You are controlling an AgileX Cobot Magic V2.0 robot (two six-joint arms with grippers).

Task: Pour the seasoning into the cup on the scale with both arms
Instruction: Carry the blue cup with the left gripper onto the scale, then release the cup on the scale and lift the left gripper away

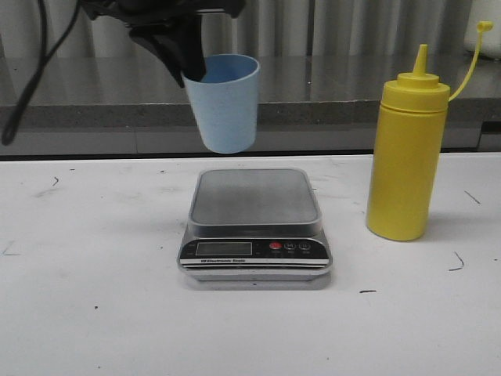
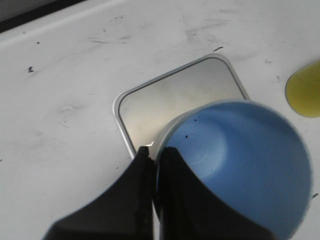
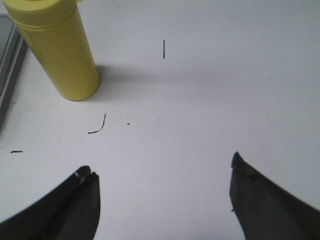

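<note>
Cup (image 1: 225,102) hangs pinched at its rim in left claw (image 1: 190,69) above scale (image 1: 254,227); right claw (image 3: 162,200) apart.

Matt blue plastic cup (image 1: 225,102), brushed-metal scale (image 1: 254,197) platform, glossy yellow plastic seasoning (image 1: 405,157) bottle, scuffed white table (image 1: 94,313).

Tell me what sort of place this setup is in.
Probably a lab or robot test bench, not a home kitchen. A bare, scuffed white table holds only a digital scale and a yellow squeeze bottle, while the left end effector holds a blue cup above the scale.
</note>
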